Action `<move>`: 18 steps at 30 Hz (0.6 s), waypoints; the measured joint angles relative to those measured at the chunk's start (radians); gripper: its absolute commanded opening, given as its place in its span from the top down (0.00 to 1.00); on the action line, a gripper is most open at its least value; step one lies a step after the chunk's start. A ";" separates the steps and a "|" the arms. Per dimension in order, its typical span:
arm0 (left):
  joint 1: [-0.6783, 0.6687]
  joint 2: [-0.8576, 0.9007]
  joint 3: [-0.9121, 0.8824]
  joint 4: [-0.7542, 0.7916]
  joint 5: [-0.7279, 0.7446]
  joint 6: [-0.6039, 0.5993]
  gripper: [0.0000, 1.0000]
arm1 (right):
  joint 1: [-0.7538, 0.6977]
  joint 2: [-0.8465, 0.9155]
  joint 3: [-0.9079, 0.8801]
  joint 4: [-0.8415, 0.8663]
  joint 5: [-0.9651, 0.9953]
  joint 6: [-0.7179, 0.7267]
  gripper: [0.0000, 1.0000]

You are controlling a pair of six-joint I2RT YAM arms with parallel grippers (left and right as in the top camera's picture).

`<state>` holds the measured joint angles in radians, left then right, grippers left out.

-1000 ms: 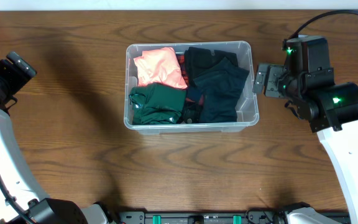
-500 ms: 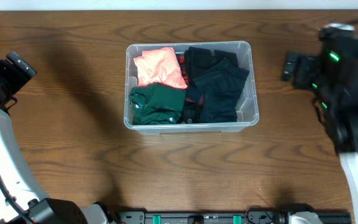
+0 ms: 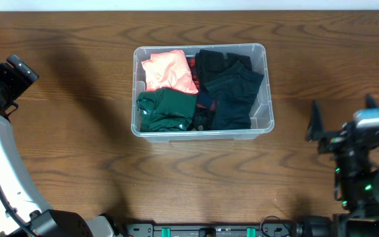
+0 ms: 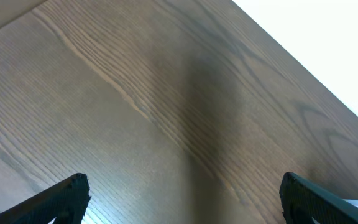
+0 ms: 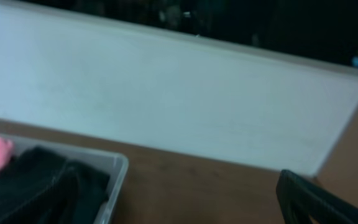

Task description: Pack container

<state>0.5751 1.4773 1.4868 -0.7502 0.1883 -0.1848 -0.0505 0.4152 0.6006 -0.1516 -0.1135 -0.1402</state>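
Your table point(image 3: 77, 145) is mid-brown wood with darker, wavy grain lines. The container point(image 3: 266, 99) is clear and colourless. Through it you can see a salmon-pink garment point(image 3: 168, 71), a dark green garment point(image 3: 166, 108), a black garment point(image 3: 219, 62) and a navy garment point(image 3: 235, 99). Between them shows a sliver of checked fabric point(image 3: 192, 64) in red and a dark tone. Your left arm point(image 3: 2, 164) is white, turning black at the wrist. Your right arm point(image 3: 364, 191) is black at the wrist, with a small green light and a pale grey-blue cap.
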 measured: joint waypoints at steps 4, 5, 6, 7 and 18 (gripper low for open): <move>0.000 0.000 0.000 0.000 0.000 0.000 0.02 | -0.013 -0.104 -0.203 0.076 -0.070 -0.027 0.01; 0.000 0.000 0.000 0.000 0.000 0.000 0.02 | -0.013 -0.128 -0.256 0.100 -0.087 -0.031 0.01; 0.000 0.000 0.000 0.000 0.000 0.000 0.02 | -0.013 -0.149 -0.300 0.116 -0.102 -0.034 0.01; 0.000 0.000 0.000 0.000 0.000 0.000 0.02 | -0.013 -0.169 -0.340 0.134 -0.116 -0.037 0.01; 0.000 0.000 0.000 0.000 0.000 0.000 0.02 | -0.013 -0.274 -0.544 0.172 -0.138 -0.049 0.01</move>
<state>0.5751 1.4773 1.4868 -0.7502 0.1886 -0.1848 -0.0635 0.1413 0.0570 0.0204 -0.2512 -0.1890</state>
